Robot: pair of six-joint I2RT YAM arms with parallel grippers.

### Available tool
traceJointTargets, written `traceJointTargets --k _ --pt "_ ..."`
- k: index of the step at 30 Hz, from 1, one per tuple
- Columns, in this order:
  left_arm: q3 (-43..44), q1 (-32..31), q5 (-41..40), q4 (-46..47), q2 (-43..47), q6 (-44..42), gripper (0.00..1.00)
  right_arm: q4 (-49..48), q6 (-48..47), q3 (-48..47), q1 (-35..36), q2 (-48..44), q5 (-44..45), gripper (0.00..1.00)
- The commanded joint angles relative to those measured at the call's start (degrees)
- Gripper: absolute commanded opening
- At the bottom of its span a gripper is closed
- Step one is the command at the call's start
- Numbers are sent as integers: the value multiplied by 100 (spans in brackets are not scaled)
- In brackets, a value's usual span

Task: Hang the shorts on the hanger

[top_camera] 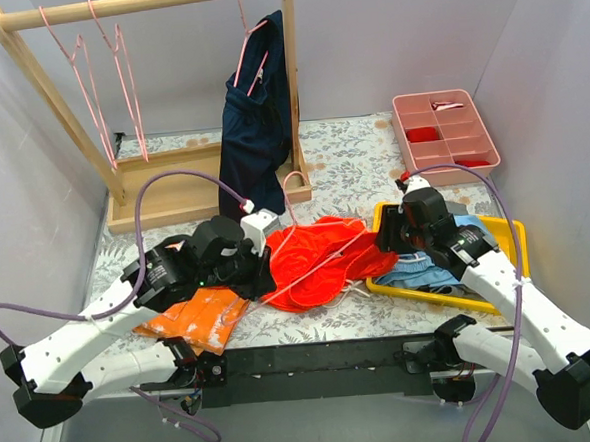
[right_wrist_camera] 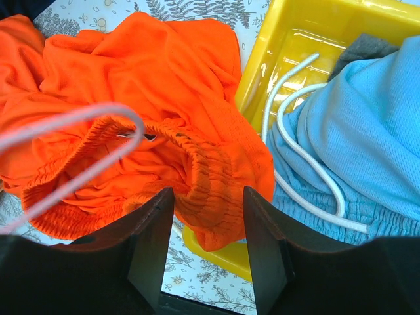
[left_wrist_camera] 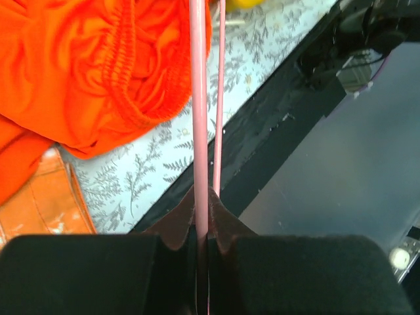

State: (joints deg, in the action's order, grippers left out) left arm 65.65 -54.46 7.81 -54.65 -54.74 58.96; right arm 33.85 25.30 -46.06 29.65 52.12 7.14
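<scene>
1. Note the left gripper point(left_wrist_camera: 202, 197) pinched tight on the wire of the hanger point(left_wrist_camera: 198, 98).
2. Note the right gripper point(right_wrist_camera: 209, 197) spread apart, holding nothing, just above the elastic waistband of the shorts point(right_wrist_camera: 131, 72).
3. Find the shorts crumpled on the table point(top_camera: 352, 167) between both grippers, draped partly over the rim of the yellow tray point(right_wrist_camera: 289, 39), with the hanger held above them.
4. Find a speckled orange cloth point(top_camera: 196, 317) beside the shorts, under the left arm.
5. See a blue garment point(right_wrist_camera: 367, 118) and white cord point(right_wrist_camera: 289, 98) inside the tray.
6. Farther back, locate a pink box point(top_camera: 438, 96) and a wooden rack point(top_camera: 142, 5) carrying a navy garment point(top_camera: 253, 113) and spare hangers point(top_camera: 91, 73).
</scene>
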Motion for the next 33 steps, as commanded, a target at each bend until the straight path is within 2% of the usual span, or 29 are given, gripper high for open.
traceJointTargets --k 1,4,5,7,9,10,11,15,19,27,30,33 --pt "-157 -652 -482 -151 -1 458 0 -54 28 -254 6 114 16 54" --pt "-158 -1040 -711 -195 -177 643 0 -53 28 -210 15 97 60 51" --pt "-149 -1171 -902 -151 -264 687 0 -53 28 -193 23 79 60 37" --pt "-192 -1216 -931 -125 -300 678 0 -71 10 -175 32 88 60 30" --pt "-254 -1234 -940 15 -344 652 0 -124 -16 -210 50 132 34 15" --pt "-324 -1260 -922 68 -362 635 0 -133 -25 -245 67 167 33 5" --pt "-377 -1260 -922 243 -379 600 0 -159 -51 -306 120 228 16 1" --pt "-623 -1313 -1027 832 -380 564 0 -212 -183 -815 374 483 60 1" --pt "-939 -1383 -1088 1640 32 389 0 -177 -411 -1806 787 834 332 1" --pt "-1922 -1410 -2468 3529 1000 107 0 -36 -991 -3847 1991 1792 657 1" --pt "-2283 -1401 -2627 4338 1307 -33 0 52 -1176 -4173 2229 2021 841 1" --pt "-2688 -1410 -2758 4901 1361 -77 0 35 -1299 -3991 2194 2065 1211 4"
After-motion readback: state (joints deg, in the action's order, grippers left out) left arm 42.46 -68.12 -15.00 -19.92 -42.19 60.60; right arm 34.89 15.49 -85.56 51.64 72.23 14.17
